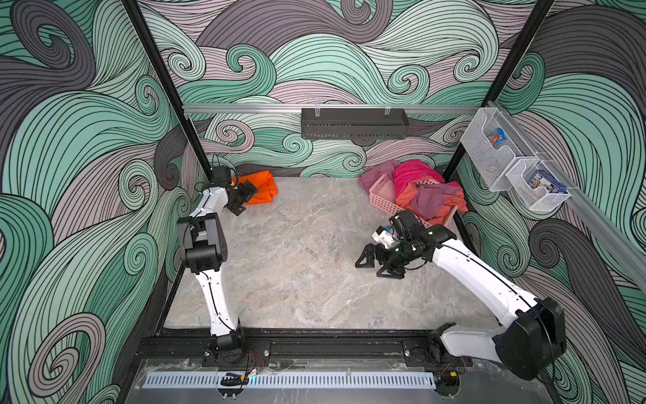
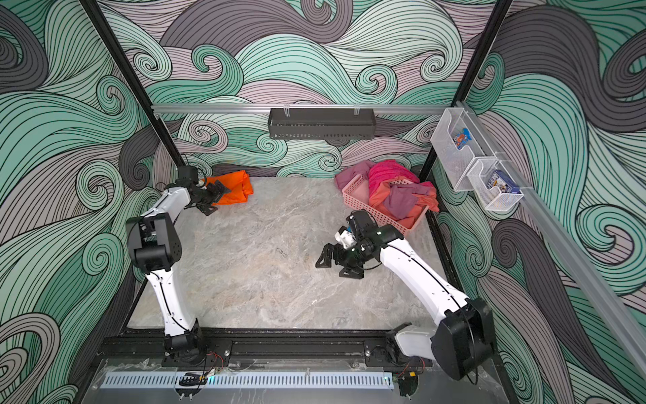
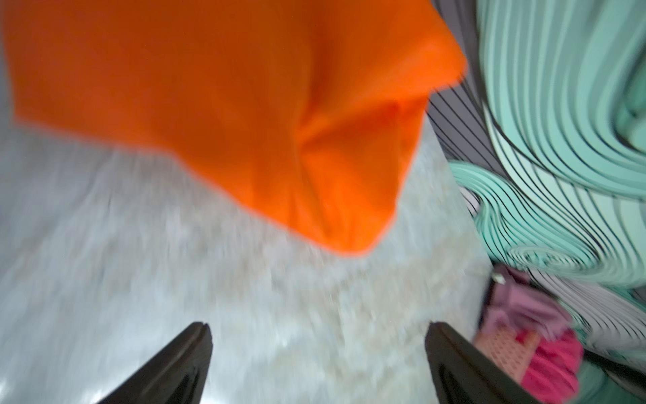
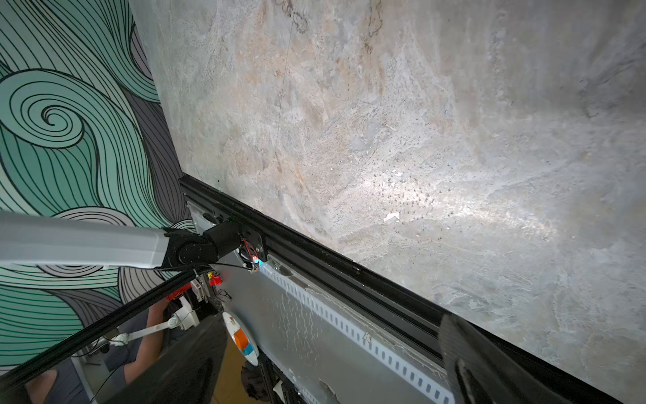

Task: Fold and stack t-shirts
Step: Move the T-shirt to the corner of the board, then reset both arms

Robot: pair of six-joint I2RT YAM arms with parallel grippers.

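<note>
Orange t-shirt (image 1: pixel 264 190), a folded bundle, lies at the far left corner of the table (image 1: pixel 297 262). My left gripper (image 1: pixel 246 200) stands just beside it, jaws wide with nothing between them. My right gripper (image 1: pixel 375 267) hovers near the pink basket (image 1: pixel 381 199), jaws likewise wide and empty.

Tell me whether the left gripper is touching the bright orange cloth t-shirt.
Apart. The left wrist view shows the left gripper open, fingers short of the orange t-shirt, marble table between.
</note>
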